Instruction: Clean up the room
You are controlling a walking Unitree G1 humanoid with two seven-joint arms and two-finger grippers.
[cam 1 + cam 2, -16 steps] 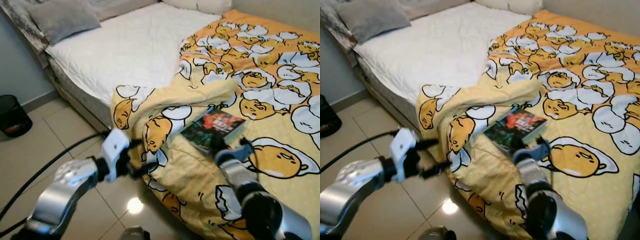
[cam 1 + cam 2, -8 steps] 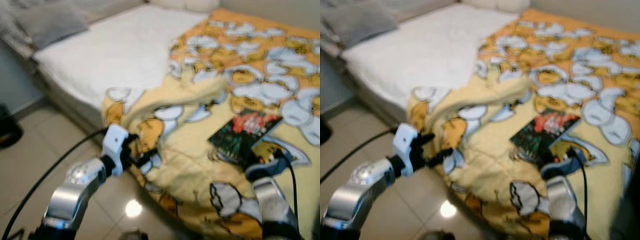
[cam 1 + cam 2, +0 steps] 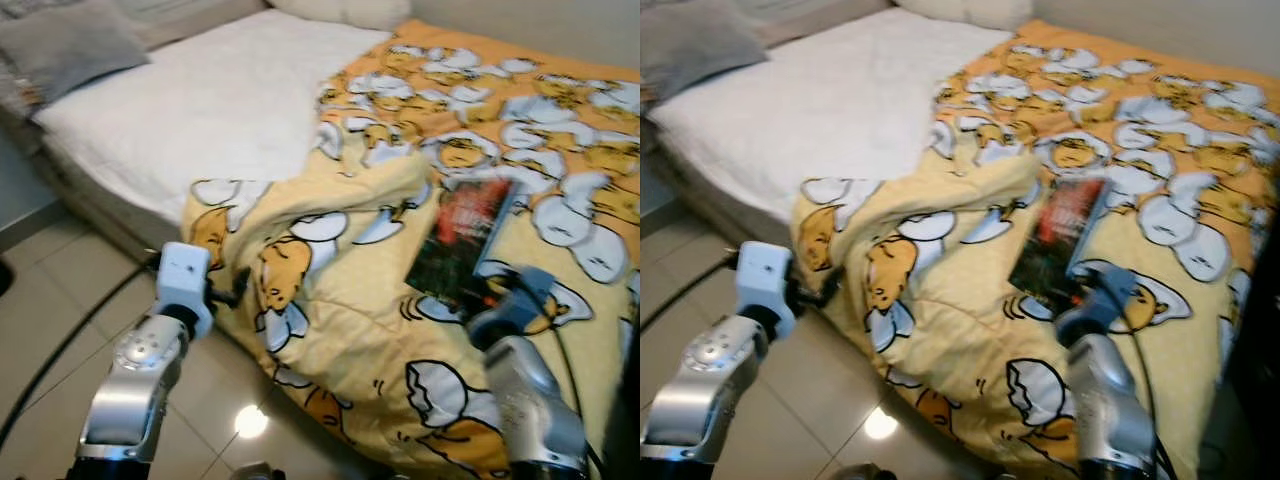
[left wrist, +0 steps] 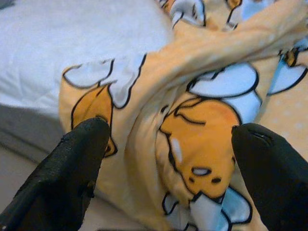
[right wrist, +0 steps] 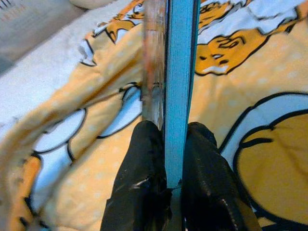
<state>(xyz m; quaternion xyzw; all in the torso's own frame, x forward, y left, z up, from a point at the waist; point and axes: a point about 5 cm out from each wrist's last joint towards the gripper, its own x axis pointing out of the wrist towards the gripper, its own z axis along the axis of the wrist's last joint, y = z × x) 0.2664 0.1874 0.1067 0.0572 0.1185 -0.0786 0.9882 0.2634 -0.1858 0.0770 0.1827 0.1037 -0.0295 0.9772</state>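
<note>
A dark-covered book (image 3: 465, 240) is tilted up off the yellow egg-pattern blanket (image 3: 340, 300) on the bed. My right gripper (image 5: 166, 132) is shut on the book's lower edge, and the book's blue page block (image 5: 178, 72) stands between the two black fingers. In the eye views this gripper (image 3: 484, 306) is at the book's near end. My left gripper (image 4: 168, 144) is open wide, facing the bunched blanket fold that hangs over the bed's side. It hovers (image 3: 232, 288) just left of that fold without touching it.
The white mattress (image 3: 200, 100) lies bare on the left half of the bed, with a grey pillow (image 3: 70, 45) at the far left. Glossy tile floor (image 3: 40, 320) runs along the bed's side, crossed by a black cable (image 3: 60, 350).
The camera has shifted. The book has turned and come up from lying flat, with my right gripper on it. My left gripper has come closer to the hanging blanket fold.
</note>
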